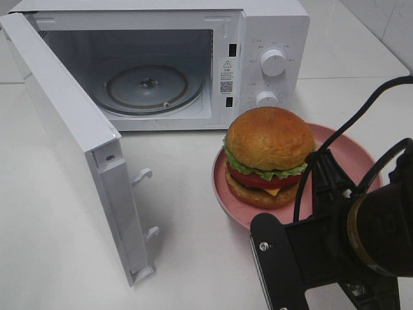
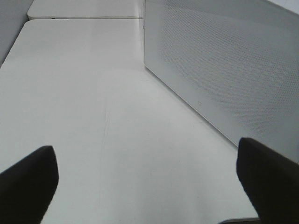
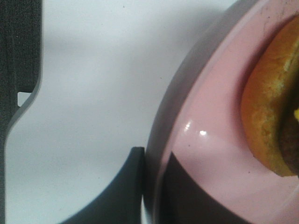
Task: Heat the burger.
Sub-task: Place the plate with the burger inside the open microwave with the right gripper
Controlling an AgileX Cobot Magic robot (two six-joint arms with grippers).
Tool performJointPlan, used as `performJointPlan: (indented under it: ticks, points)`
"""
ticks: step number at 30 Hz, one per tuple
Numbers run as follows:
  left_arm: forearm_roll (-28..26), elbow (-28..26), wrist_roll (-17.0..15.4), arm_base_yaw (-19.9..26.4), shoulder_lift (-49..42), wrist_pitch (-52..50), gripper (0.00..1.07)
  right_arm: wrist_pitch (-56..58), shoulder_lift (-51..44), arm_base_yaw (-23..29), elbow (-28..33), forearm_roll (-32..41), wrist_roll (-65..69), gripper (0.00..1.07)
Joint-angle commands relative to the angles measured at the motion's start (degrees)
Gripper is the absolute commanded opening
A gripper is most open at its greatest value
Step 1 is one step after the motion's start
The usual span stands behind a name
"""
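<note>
The burger (image 1: pixel 269 155), with a golden-brown bun, lettuce, tomato and cheese, stands upright on a round pink plate (image 1: pixel 222 187) held up off the table in front of the microwave. My right gripper (image 1: pixel 326 171) is at the plate's near right side. In the right wrist view the right gripper (image 3: pixel 152 186) is shut on the plate's rim (image 3: pixel 210 154), one finger outside it and one inside, with the burger (image 3: pixel 266 116) close by. My left gripper (image 2: pixel 149 186) is open over bare table, with nothing between its fingers, beside the microwave door.
The white microwave (image 1: pixel 271 39) stands at the back with its door (image 1: pixel 71 123) swung open to the left. Its glass turntable (image 1: pixel 147 87) is bare. The door's perforated panel (image 2: pixel 224 70) runs close along one side of the left gripper.
</note>
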Motion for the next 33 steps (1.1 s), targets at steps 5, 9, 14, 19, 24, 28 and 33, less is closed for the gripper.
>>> performJointPlan:
  ticks: [5,9,14,19,24,28,33]
  points:
    - [-0.11,0.17,-0.17,0.17,-1.03,-0.74,0.96,-2.64,-0.40,0.06,-0.52,-3.67,-4.81,0.00]
    - [-0.11,0.17,-0.17,0.17,-1.03,-0.74,0.96,-5.44,-0.63,-1.49,-0.52,-3.67,-4.41,0.00]
    - [-0.11,0.17,-0.17,0.17,-1.03,-0.74,0.96,-7.73,-1.43,-5.79,-0.52,-3.27,-12.49,0.00]
    - [-0.11,0.17,-0.17,0.17,-1.03,-0.74,0.96,-10.66,-2.81,-10.03,-0.74,-0.17,-21.66,0.00]
    - [-0.11,0.17,-0.23,0.17,-1.03,-0.74,0.96,-12.09,-3.84,-13.75,-1.60,4.01,-30.37,0.00]
    - [-0.11,0.17,-0.23,0.17,-1.03,-0.74,0.96,-12.66,-4.13,-17.07,-2.46,9.85,-39.53,0.00]
    - [-0.11,0.17,-0.23,0.17,-1.03,-0.74,0.96,-13.41,-4.13,-21.43,-3.15,17.02,-51.74,0.00]
